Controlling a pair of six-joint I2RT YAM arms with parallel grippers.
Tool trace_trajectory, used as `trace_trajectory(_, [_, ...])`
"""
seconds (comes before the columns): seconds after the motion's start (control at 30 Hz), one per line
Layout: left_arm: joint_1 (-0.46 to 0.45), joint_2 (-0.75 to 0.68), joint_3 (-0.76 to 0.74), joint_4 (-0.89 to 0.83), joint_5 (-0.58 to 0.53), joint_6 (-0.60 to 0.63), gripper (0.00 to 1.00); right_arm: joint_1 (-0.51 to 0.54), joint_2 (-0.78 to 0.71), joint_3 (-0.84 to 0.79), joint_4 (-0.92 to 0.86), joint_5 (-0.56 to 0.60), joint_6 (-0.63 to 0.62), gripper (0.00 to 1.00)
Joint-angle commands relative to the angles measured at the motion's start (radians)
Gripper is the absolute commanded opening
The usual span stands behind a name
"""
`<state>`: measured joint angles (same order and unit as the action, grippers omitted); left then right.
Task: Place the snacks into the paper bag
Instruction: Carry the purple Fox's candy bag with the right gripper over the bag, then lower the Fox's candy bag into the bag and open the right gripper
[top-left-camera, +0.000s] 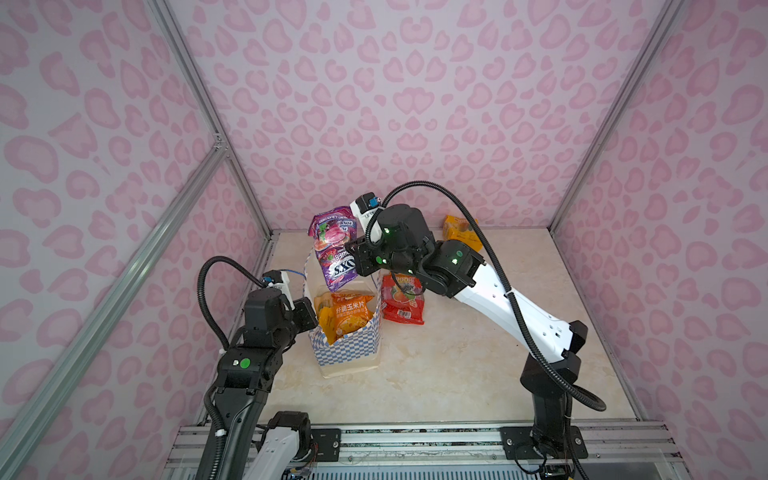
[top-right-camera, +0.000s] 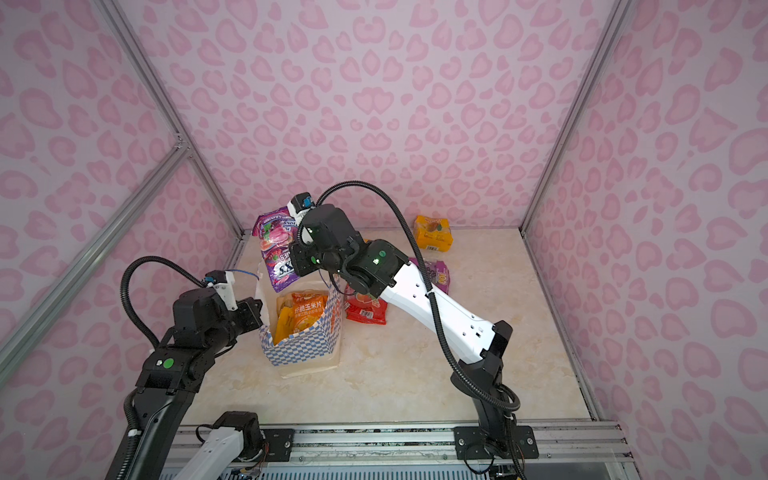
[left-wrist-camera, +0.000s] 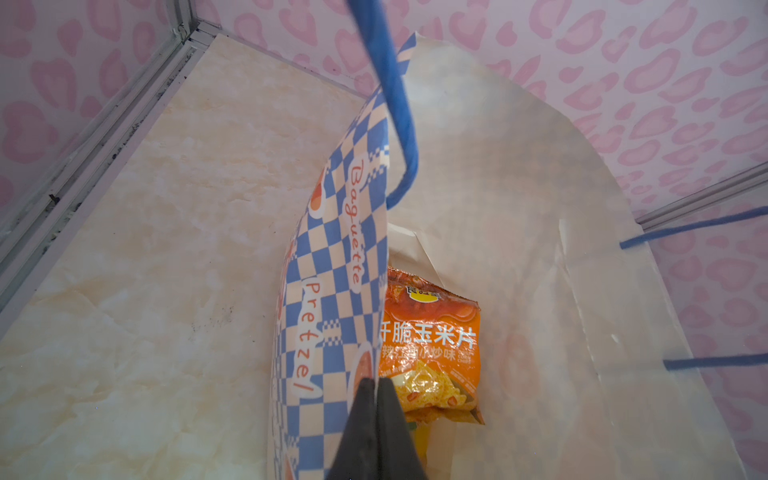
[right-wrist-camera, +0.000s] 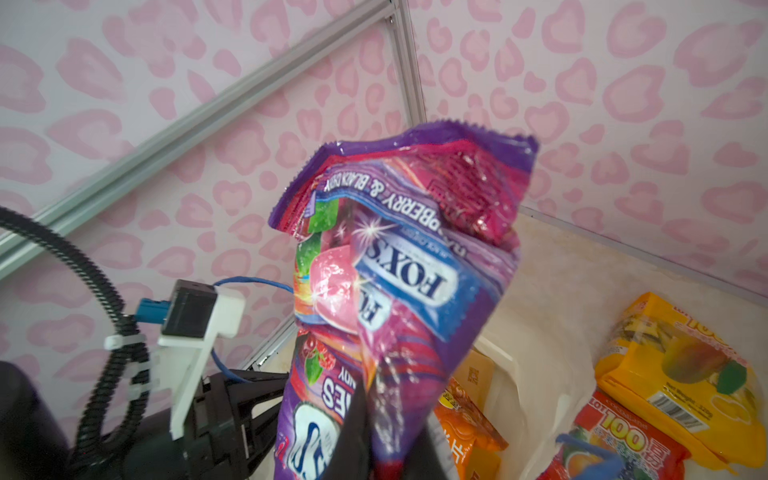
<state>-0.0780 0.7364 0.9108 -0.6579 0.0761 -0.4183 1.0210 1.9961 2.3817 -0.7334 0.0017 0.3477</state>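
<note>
My left gripper (left-wrist-camera: 377, 384) pinches the paper bag (top-left-camera: 349, 347) rim open. My right gripper (right-wrist-camera: 386, 428), clamped on the purple Fox's candy pouch (top-left-camera: 332, 253), should next lower and release.

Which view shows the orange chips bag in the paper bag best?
Left wrist: the orange chips bag sits close, print readable, inside the paper bag. Both top views show it small, from above; right wrist catches only a corner.
</note>
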Motion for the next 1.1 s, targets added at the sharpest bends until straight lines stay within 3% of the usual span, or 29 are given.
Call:
trace_trajectory(0.0, [0.001,-0.015,-0.003,0.022,0.021,0.004,0.04,0.004,0.051,0.056,-0.046,0.060,-0.009,0.00])
trace_trajectory(0.67, [0.001,-0.046,0.000,0.027,0.008,0.000,0.04,0.077,0.210,0.101,-0.224,0.224,-0.035,0.00])
trace_trajectory(1.07, [0.000,-0.043,-0.001,0.028,0.007,-0.001,0.04,0.120,0.208,0.005,-0.226,0.203,-0.033,0.00])
